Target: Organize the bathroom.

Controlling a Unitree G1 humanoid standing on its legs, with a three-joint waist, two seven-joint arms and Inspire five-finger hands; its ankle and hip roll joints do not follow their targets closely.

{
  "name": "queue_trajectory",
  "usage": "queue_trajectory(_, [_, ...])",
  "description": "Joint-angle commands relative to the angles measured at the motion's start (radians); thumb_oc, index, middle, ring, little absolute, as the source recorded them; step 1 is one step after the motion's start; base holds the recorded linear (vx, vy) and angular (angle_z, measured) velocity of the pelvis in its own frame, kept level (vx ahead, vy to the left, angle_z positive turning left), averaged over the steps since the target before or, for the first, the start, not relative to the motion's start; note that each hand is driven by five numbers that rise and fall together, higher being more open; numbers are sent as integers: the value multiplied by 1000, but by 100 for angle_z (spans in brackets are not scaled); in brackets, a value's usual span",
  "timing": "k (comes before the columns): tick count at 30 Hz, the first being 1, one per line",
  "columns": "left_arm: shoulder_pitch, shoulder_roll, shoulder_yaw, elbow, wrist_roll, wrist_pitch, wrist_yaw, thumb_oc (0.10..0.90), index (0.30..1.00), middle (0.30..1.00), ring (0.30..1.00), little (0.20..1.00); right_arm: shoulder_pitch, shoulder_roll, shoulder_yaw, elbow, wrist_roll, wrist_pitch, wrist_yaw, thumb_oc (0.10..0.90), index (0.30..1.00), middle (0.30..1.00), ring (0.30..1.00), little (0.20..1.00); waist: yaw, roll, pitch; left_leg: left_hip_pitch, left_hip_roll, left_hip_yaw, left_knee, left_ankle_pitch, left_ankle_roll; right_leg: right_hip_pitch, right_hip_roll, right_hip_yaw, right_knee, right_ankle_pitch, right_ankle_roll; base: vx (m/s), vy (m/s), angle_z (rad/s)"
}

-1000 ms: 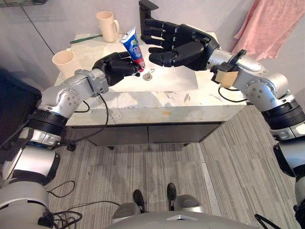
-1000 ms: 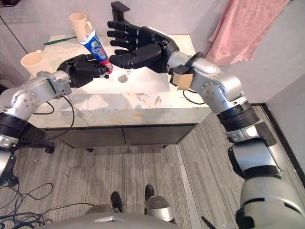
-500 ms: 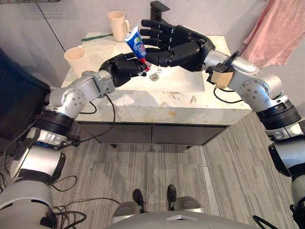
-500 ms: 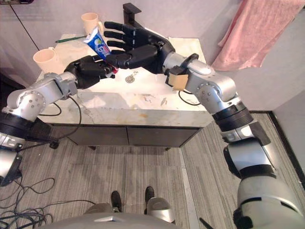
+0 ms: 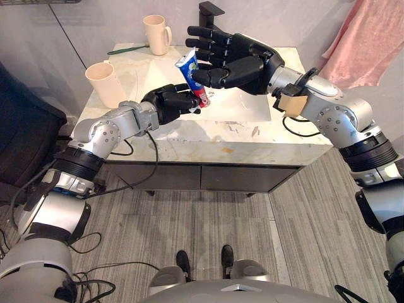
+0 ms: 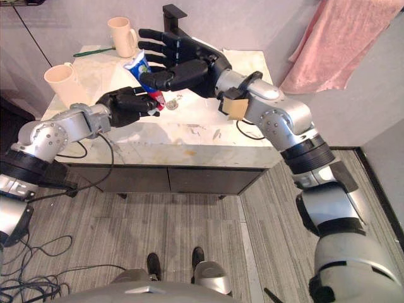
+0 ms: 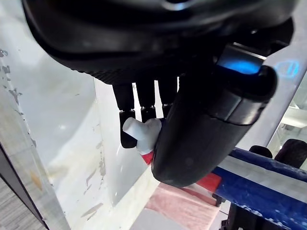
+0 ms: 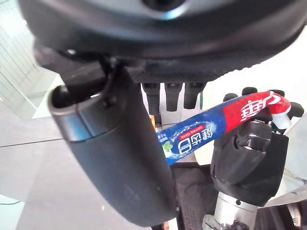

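Near the middle top of the frame, the left hand (image 5: 172, 103) is curled round the red end of a blue-and-white toothpaste tube (image 5: 190, 74) — over the pale marble table (image 5: 208, 134). The right hand (image 5: 235, 60) waits beside it, fingers spread — holding nothing.

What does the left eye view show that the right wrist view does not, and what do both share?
Left eye view alone: two cream mugs, a green toothbrush, a pink towel and the black faucet. Right wrist view alone: the tube's print up close. Both: the toothpaste tube with its capped end in the left hand, beside the open right hand.
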Motion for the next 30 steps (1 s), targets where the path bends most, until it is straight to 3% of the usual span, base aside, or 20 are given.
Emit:
queue_trajectory(1, [-102,-39,38,-35,-88,-91,-34,400,300,300,300,300,-115,26,5,60,48,-148,4,800,900,900,900,900,19,8,-168,-8,101,-6,120,-69,-44,-26,11,70,2,-96,23,0,0,0])
queue_trajectory(7, [-106,-35,41,-32,-87,-92,-36,400,300,300,300,300,-114,22,3,69,55,-141,8,800,900,900,900,900,19,9,-168,-8,102,-5,120,-69,-45,-28,10,68,6,-96,23,0,0,0])
queue_trajectory(8, [-108,-37,41,-31,-85,-91,-33,400,300,300,300,300,-114,25,2,71,58,-138,11,593,589,589,589,589,19,9,-167,-7,102,-5,120,-71,-44,-28,9,68,7,-96,23,0,0,0])
queue_trajectory(9, [-110,-36,41,-34,-93,-90,-27,400,300,300,300,300,-112,25,2,73,65,-134,11,485,427,427,427,427,19,9,-167,-7,102,-4,119,-71,-45,-28,9,66,7,-96,24,0,0,0])
queue_trajectory(11, [-111,-33,41,-35,-99,-89,-24,400,300,300,300,300,-111,26,1,74,83,-134,11,400,300,300,300,300,19,10,-166,-6,102,-5,117,-71,-44,-27,9,66,6,-96,24,0,0,0])
queue_trajectory(17, [-111,-33,45,-23,-109,-94,-27,400,300,300,300,300,-103,42,-24,77,146,-135,-13,400,300,300,300,300,20,13,-164,-4,102,-5,112,-74,-44,-28,7,64,7,-96,25,0,0,0])
queue_trajectory(27, [-122,-36,50,-17,-117,-93,-19,400,300,300,300,300,-96,43,-29,93,135,-129,-8,400,300,300,300,300,17,12,-164,-3,105,-1,111,-69,-45,-28,9,66,5,-95,25,0,0,0])
queue_trajectory(28, [-122,-35,49,-16,-117,-94,-21,400,300,300,300,300,-95,42,-30,92,125,-130,-3,435,352,352,352,352,17,12,-164,-4,104,-2,112,-69,-45,-29,9,66,6,-95,25,0,0,0])
queue_trajectory(29, [-122,-34,48,-14,-117,-94,-23,400,300,300,300,300,-96,40,-28,90,115,-130,-3,593,589,589,589,589,17,12,-164,-5,105,-1,112,-69,-46,-29,9,66,6,-96,25,0,0,0])
queue_trajectory(30, [-121,-34,48,-15,-116,-95,-25,400,300,300,300,300,-96,39,-26,88,100,-128,-7,800,900,900,900,900,17,12,-164,-6,105,-1,113,-69,-46,-30,9,66,7,-96,25,0,0,0])
